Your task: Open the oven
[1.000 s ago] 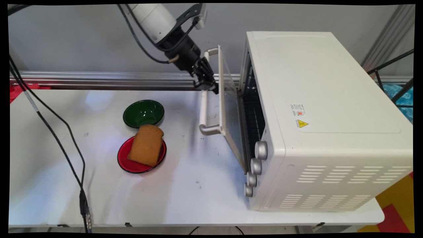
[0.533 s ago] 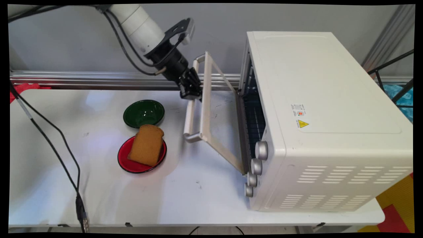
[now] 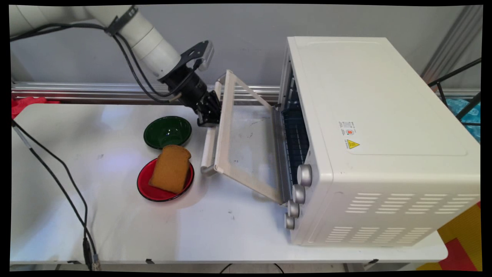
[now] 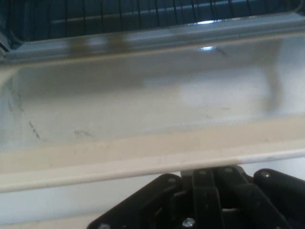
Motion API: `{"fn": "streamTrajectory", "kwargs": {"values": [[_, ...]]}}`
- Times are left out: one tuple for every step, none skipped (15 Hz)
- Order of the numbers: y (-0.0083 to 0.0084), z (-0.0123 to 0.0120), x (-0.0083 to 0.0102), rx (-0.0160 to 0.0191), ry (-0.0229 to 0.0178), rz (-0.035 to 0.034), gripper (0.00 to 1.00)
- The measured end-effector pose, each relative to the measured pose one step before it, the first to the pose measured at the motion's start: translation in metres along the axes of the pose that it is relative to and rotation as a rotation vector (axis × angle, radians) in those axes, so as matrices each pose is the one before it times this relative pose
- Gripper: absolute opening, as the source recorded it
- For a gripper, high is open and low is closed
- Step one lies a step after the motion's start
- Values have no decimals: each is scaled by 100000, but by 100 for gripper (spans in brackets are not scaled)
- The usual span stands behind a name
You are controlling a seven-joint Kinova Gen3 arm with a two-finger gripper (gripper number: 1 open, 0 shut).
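Note:
My black gripper is shut on the far end of the pale handle of the oven door. The door hangs well open, tilted down toward the table, its glass pane facing up. It belongs to a white toaster oven on the table's right side, with a dark wire rack showing inside. In the hand view the door's cream frame crosses just above the gripper's linkage. Beyond it lie the glass and the rack. The fingertips are hidden behind the handle.
A slice of brown bread lies on a red plate just left of the lowered door. A green bowl sits behind the plate. Black cables hang over the table's left side. Several silver knobs line the oven's front.
The gripper has moved left and down with the handle. The door has swung from nearly upright to well open, close to the plate and bowl.

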Motion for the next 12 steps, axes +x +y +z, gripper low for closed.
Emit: {"fn": "streamTrajectory", "kwargs": {"values": [[6,221,-582,143,7,310,0],[30,182,-642,164,-123,179,0],[1,201,-555,78,-118,296,0],[30,151,-506,49,-169,201,0],[30,83,-346,75,-65,84,0],[25,112,-397,45,-135,176,0],[17,80,-293,38,-49,151,0],[30,115,-412,97,-27,199,0],[39,60,-333,127,56,69,0],[31,66,-280,71,73,123,0],[34,18,-227,89,161,-14,0],[51,9,-283,119,382,121,0]]}}
